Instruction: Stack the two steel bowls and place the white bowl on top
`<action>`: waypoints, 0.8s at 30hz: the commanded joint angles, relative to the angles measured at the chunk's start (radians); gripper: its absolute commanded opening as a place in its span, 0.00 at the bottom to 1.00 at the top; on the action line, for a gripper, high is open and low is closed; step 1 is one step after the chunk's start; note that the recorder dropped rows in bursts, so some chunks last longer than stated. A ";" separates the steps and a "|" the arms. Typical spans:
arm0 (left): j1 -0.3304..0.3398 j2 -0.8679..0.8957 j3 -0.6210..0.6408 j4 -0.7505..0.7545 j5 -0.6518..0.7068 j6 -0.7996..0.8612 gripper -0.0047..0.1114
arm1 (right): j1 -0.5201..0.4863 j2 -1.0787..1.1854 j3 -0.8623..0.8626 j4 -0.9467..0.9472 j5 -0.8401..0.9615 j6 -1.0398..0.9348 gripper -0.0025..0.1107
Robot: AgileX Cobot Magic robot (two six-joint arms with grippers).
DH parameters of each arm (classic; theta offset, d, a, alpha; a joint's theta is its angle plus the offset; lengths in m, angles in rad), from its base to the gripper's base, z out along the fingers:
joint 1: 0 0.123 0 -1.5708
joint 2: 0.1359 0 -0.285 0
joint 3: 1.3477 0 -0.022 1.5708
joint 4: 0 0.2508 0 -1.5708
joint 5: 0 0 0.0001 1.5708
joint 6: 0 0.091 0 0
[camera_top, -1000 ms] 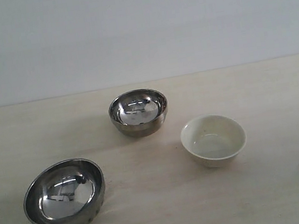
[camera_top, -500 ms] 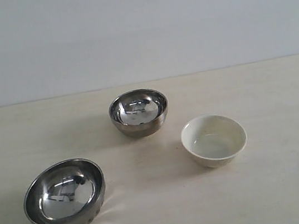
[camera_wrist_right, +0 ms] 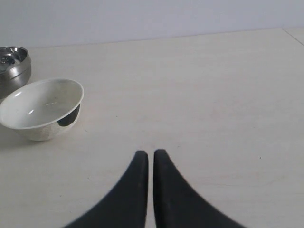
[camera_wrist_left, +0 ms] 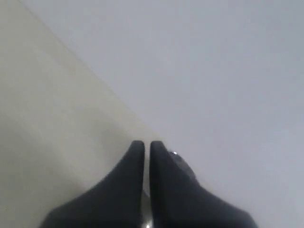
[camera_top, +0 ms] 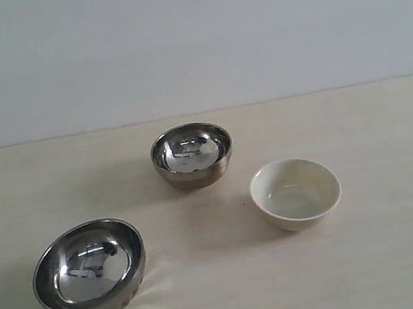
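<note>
Two steel bowls stand apart on the table: one at the near left [camera_top: 89, 270], tipped a little, and one further back near the middle [camera_top: 191, 154]. To the right of them sits the white bowl [camera_top: 295, 192], upright and with nothing in it. Neither gripper shows in the exterior view. My right gripper [camera_wrist_right: 150, 154] is shut on nothing, raised over bare table, well away from the white bowl [camera_wrist_right: 42, 108] and the steel bowl [camera_wrist_right: 13, 66] behind it. My left gripper [camera_wrist_left: 147, 145] is shut too; a shiny sliver of steel [camera_wrist_left: 178, 159] peeks from behind one finger.
The pale wooden table [camera_top: 407, 249] runs back to a plain grey-white wall [camera_top: 189, 40]. A table edge or seam [camera_wrist_right: 295, 37] shows at one corner of the right wrist view. Only the three bowls are on the table.
The three bowls have stayed where they were. Only the dark reflection inside the near-left steel bowl has shifted slightly.
</note>
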 commanded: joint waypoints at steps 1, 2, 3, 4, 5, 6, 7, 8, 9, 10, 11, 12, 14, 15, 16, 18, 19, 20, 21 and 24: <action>0.004 -0.003 0.004 -0.064 -0.098 -0.006 0.07 | -0.003 -0.007 0.000 -0.002 -0.004 0.000 0.02; 0.004 -0.003 0.004 -0.081 -0.111 -0.008 0.07 | -0.003 -0.007 0.000 -0.002 -0.004 0.000 0.02; 0.004 -0.003 0.004 -0.110 -0.140 -0.013 0.07 | -0.003 -0.007 0.000 -0.002 -0.004 0.000 0.02; 0.004 -0.003 0.004 -0.144 -0.159 -0.012 0.07 | -0.003 -0.007 0.000 -0.002 -0.004 0.000 0.02; 0.004 -0.003 0.004 -0.153 -0.159 -0.012 0.07 | -0.003 -0.007 0.000 -0.002 -0.004 0.000 0.02; 0.002 -0.003 0.004 -0.149 -0.155 -0.012 0.07 | -0.003 -0.007 0.000 -0.002 -0.004 0.000 0.02; 0.000 -0.003 -0.013 -0.134 -0.138 -0.005 0.07 | -0.003 -0.007 0.000 -0.002 -0.004 0.000 0.02; 0.000 -0.003 -0.036 -0.122 -0.121 0.016 0.07 | -0.003 -0.007 0.000 -0.002 -0.004 0.000 0.02; 0.000 -0.003 -0.064 -0.120 -0.107 0.046 0.07 | -0.003 -0.007 0.000 -0.002 -0.004 0.000 0.02; 0.000 -0.003 -0.094 -0.120 -0.086 0.103 0.07 | -0.003 -0.007 0.000 -0.002 -0.004 0.000 0.02; 0.000 0.004 -0.122 -0.120 -0.074 0.137 0.07 | -0.003 -0.007 0.000 -0.002 -0.004 0.000 0.02; 0.000 0.028 -0.159 -0.120 -0.044 0.173 0.07 | -0.003 -0.007 0.000 -0.002 -0.004 0.000 0.02; 0.000 0.097 -0.238 -0.122 0.012 0.197 0.07 | -0.003 -0.007 0.000 -0.002 -0.004 0.000 0.02; 0.000 0.139 -0.269 -0.122 0.034 0.213 0.07 | -0.003 -0.007 0.000 -0.002 -0.004 0.000 0.02; 0.000 0.185 -0.307 -0.122 0.055 0.243 0.07 | -0.003 -0.007 0.000 -0.002 -0.004 0.000 0.02; 0.000 0.270 -0.381 -0.125 0.102 0.299 0.07 | -0.003 -0.007 0.000 -0.002 -0.004 0.000 0.02; 0.000 0.317 -0.416 -0.127 0.132 0.349 0.07 | -0.003 -0.007 0.000 -0.002 -0.004 0.000 0.02; 0.000 0.364 -0.449 -0.127 0.166 0.391 0.07 | -0.003 -0.007 0.000 -0.002 -0.004 0.000 0.02; 0.000 0.401 -0.474 -0.133 0.196 0.416 0.07 | -0.003 -0.007 0.000 -0.002 -0.004 0.000 0.02; 0.000 0.527 -0.545 -0.172 0.235 0.512 0.07 | -0.003 -0.007 0.000 -0.002 -0.004 0.000 0.02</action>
